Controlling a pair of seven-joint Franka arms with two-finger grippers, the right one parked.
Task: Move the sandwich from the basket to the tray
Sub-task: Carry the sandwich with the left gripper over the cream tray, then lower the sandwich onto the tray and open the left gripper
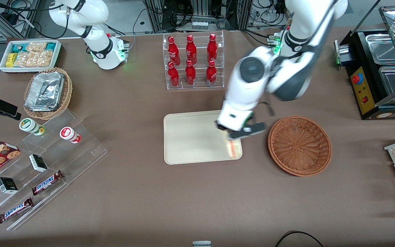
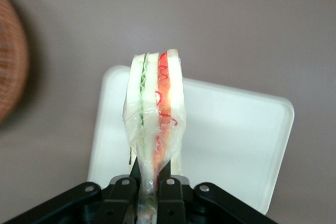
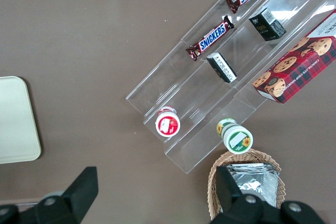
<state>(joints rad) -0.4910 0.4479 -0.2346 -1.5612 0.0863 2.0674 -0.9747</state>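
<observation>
The wrapped sandwich [image 2: 156, 108], white bread with green and red filling, hangs from my left gripper [image 2: 152, 184], which is shut on its wrapped edge. In the front view the gripper [image 1: 236, 136] holds the sandwich [image 1: 232, 148] well above the cream tray [image 1: 194, 137], at the tray's edge nearest the basket. The tray [image 2: 236, 140] lies under the sandwich in the wrist view. The reddish-brown wicker basket [image 1: 299, 145] stands beside the tray toward the working arm's end, with nothing in it. Its rim [image 2: 10, 82] shows in the wrist view too.
A clear rack of red bottles [image 1: 192, 61] stands farther from the front camera than the tray. Toward the parked arm's end sit a tan wicker basket with foil containers [image 1: 46, 92], a white snack bin [image 1: 31, 55] and acrylic steps with snacks [image 1: 39, 171]. A food warmer [image 1: 379, 68] is past the basket.
</observation>
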